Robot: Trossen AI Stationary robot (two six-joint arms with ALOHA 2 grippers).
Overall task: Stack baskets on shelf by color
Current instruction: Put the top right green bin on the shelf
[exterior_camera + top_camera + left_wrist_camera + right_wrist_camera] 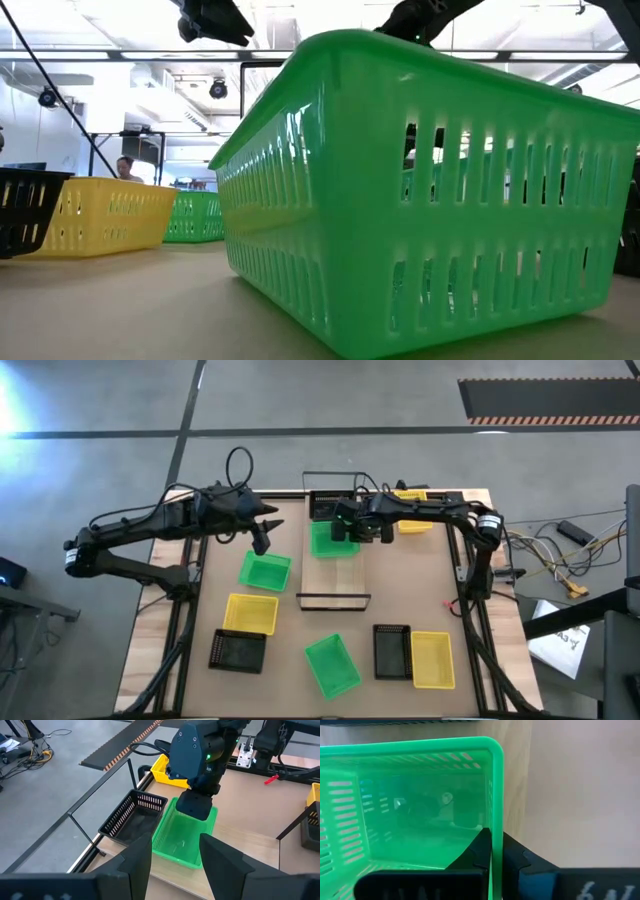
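1. Front row (high view, near edge of table (300,700)): green basket (332,665) at ctr, tilted; to its right a black basket (391,651) touching a yellow basket (432,660) side by side; to its left a 2nd black basket (238,650), just in front of another yellow basket (250,613).
2. Low view: the front green basket (420,190) fills most of frame, upright on tabletop; yellow (95,215) and black (25,210) baskets to one side; a further green one (195,217) behind them.
3. Mid-table, left of ctr: 2nd green basket (265,571), upright, resting just beyond the left yellow one.
4. Shelf (336,560): narrow light-wood plank w/ black wire end frames, running front-to-back at table ctr; near half bare.
5. 3rd green basket (326,540): sits on far half of shelf; left wrist view shows it (182,837) touching a black basket (132,817) at the shelf's far end.
6. Right gripper (350,532): over the shelf's green basket, fingers closed narrow on its rim/side wall, one finger inside, one outside (right wrist view (492,851)).
7. Left gripper (262,544): raised above table, left of shelf, beyond the mid-table green basket; fingers partly open, nothing between them (left wrist view (175,855)).
8. Far right corner: 3rd yellow basket (412,510), partly hidden by right arm; beside shelf's far end.
9. Low view, room beyond the table: a person (125,168), small, far off.
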